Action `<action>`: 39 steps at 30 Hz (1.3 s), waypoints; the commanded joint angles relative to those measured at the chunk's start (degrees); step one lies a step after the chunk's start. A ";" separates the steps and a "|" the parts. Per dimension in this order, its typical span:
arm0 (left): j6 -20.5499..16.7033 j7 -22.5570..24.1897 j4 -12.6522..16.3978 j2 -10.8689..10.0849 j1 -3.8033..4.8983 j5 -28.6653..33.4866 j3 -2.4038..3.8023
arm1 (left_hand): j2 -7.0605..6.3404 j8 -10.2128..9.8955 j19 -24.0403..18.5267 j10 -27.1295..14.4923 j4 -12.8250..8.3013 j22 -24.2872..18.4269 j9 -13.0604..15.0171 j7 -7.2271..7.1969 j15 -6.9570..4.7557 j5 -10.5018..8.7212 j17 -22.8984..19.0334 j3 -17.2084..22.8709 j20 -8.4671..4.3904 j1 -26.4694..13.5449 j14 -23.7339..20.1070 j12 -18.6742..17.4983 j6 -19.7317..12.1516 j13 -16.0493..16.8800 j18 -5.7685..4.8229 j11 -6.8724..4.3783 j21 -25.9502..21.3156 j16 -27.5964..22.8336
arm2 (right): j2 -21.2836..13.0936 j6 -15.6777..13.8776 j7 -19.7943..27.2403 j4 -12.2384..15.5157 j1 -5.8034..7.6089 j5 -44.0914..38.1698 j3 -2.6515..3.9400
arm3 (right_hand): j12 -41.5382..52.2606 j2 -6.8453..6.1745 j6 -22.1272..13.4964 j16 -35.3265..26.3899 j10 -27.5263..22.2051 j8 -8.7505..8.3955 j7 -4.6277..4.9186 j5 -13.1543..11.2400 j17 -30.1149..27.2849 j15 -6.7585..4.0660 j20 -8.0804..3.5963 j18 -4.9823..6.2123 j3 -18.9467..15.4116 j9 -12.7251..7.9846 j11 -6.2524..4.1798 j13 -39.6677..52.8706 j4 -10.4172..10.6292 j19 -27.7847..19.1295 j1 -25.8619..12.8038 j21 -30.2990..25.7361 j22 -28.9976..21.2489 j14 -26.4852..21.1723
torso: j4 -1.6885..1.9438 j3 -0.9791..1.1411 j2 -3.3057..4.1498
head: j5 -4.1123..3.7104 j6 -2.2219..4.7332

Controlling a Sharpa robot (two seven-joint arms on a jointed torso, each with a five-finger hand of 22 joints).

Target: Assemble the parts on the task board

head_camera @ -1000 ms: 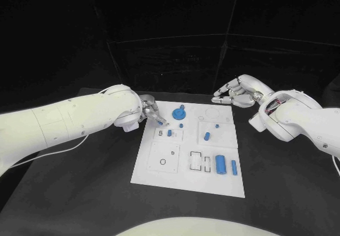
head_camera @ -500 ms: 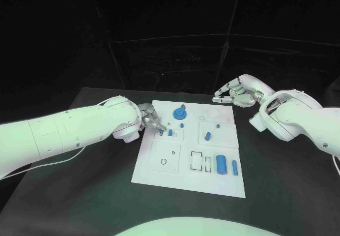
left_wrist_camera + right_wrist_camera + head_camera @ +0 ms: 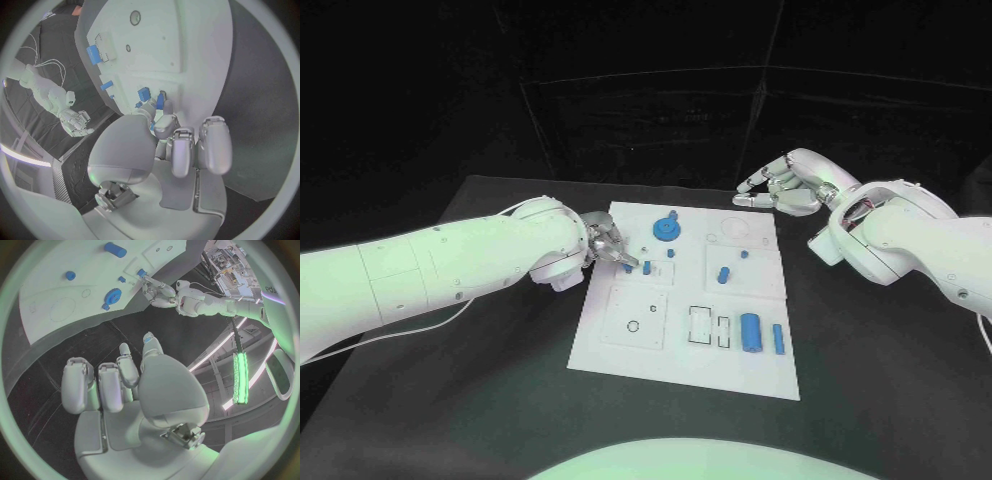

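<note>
Our left hand (image 3: 606, 244) sits over the far-left part of the task board (image 3: 625, 350), its fingertips (image 3: 160, 106) pinching a small blue part (image 3: 160, 101) and bringing it down against the board's face. The other fingers (image 3: 212, 145) are curled back out of the way. Just beside that part stands a second small blue peg (image 3: 648, 268), and a little beyond it the round blue gear (image 3: 666, 231) sits on its post. Farther out from the hand lie the blue cylinder (image 3: 750, 334) and the slim blue bar (image 3: 777, 339), well apart from our grasp.

Our right hand (image 3: 783, 188) hovers past the board's far corner, fingers loosely curled and holding nothing.

We judge the step in hand to be seating the pinched part in its socket. To do it well we should keep the part upright, lower it straight, avoid nudging the neighbouring peg, and release only once it sits firm.
</note>
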 commanded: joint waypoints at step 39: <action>5.64 -1.52 -0.83 0.65 -0.02 -2.11 -0.04 | -0.57 0.82 0.46 0.46 -4.73 0.19 0.59 -0.63 -0.50 0.33 15.09 6.39 -0.42 -0.89 6.06 -0.16 0.01 -0.01 -0.11 -0.24 -0.10 0.18 | -0.09 0.04 0.67 0.34 0.10 0.03 0.03 | 0.13 0.18 -0.26 -0.26 -0.24 0.24 -0.23 0.29 0.06 -0.34 0.03 1.08 -0.17 -0.02 -0.15 0.05 -0.15 -0.19 0.30 -0.25 -0.01 2.58 | -0.03 -0.03 -0.01 | -0.12 -0.39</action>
